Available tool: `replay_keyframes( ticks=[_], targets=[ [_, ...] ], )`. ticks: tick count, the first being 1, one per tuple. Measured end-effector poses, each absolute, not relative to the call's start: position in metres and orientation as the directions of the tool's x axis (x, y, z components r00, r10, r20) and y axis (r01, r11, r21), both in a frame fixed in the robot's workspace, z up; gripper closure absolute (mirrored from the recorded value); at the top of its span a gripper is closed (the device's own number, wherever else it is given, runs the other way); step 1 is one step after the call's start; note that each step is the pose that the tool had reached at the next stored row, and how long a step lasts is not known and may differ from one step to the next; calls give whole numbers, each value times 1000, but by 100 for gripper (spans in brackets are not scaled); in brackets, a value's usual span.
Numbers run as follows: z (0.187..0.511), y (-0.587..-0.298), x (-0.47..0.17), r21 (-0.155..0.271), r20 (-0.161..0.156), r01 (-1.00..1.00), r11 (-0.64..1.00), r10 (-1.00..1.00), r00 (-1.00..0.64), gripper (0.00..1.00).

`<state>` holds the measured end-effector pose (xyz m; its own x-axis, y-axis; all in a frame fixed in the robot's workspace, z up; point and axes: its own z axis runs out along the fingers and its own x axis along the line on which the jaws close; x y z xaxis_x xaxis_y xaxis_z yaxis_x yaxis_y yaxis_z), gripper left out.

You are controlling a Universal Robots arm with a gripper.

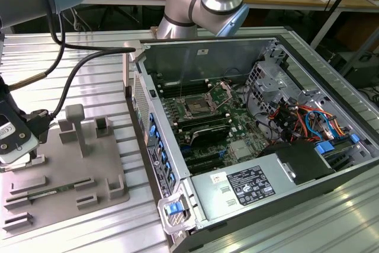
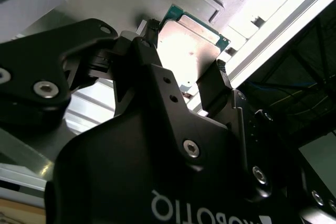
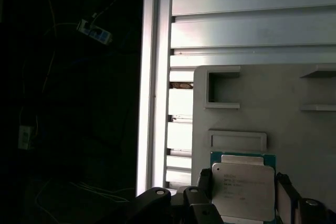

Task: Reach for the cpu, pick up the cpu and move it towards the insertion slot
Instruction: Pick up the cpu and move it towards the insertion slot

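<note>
The cpu (image 3: 243, 191), a flat square chip with a silvery top and a green rim, is held above the grey plastic tray (image 3: 294, 129) between my two black fingers. In both wrist views my gripper (image 3: 244, 187) has a finger against each of two opposite edges of the cpu (image 2: 189, 45), so the gripper (image 2: 184, 51) is shut on the chip. In the exterior view the gripper (image 1: 21, 158) hangs low over the tray (image 1: 71, 170) at the far left. The insertion slot (image 1: 195, 108), a silver-framed socket with a dark centre, sits on the motherboard inside the open computer case.
The open computer case (image 1: 249, 134) stands on the exterior view's right, with metal walls, a power supply (image 1: 237, 188) and bundled cables (image 1: 302, 122). Raised blocks (image 1: 77, 125) stick up from the tray. The slatted aluminium table's edge (image 3: 155, 77) runs close beside the tray.
</note>
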<state>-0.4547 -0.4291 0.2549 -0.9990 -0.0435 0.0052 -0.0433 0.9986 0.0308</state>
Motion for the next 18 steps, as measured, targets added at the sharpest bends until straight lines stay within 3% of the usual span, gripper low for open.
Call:
replay_keyframes(
  ticks=[18],
  targets=[
    [259,-429,-454,31,5,-43,999,-44,-999,45]
  ],
)
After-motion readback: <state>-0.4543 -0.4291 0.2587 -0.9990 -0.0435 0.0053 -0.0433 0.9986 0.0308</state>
